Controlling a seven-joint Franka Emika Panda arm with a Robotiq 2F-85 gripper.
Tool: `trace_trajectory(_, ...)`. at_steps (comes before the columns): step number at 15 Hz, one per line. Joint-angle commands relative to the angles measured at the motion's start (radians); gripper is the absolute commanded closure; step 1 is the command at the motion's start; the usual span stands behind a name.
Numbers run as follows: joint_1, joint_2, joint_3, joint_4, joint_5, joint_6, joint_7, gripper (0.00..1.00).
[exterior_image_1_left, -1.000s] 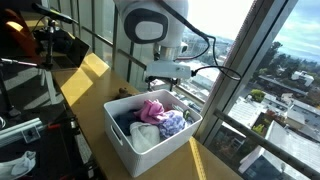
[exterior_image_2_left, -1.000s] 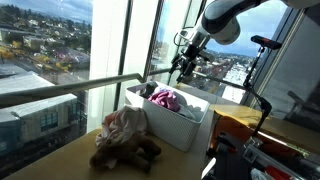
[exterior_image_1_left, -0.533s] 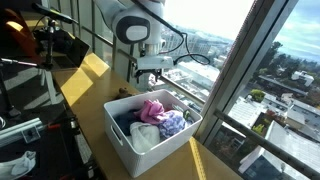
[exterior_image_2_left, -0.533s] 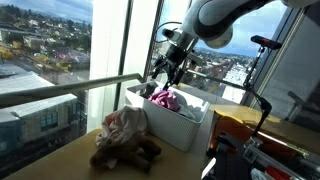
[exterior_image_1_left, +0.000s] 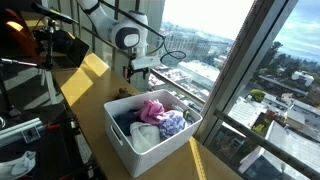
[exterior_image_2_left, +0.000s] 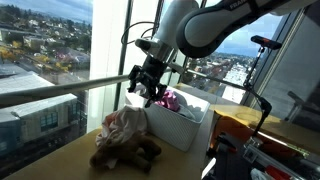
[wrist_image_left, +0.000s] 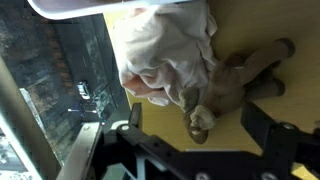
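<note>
A robot arm's gripper hangs in the air, pointing down, its jaws spread wide and holding nothing. Just beneath it, on the wooden table, lies a heap. A pale pink cloth is bunched beside a brown plush toy, whose head, body and legs all show at 5 o'clock. In the wrist view the cloth fills 12 o'clock and the toy 3 o'clock. A white bin of bright clothes stands just beside the heap, at its 3 o'clock, against a tall window.
</note>
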Motion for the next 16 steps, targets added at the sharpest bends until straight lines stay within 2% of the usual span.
trace_trajectory(1,0.063,0.164,-0.002,0.148,-0.139,0.017,0.018,0.00)
trace_trajectory(4,0.108,0.283,-0.013,0.221,-0.236,0.021,0.010,0.00)
trace_trajectory(9,0.107,0.425,-0.031,0.306,-0.332,0.012,-0.018,0.00)
trace_trajectory(16,0.059,0.489,-0.024,0.333,-0.324,0.008,-0.023,0.00)
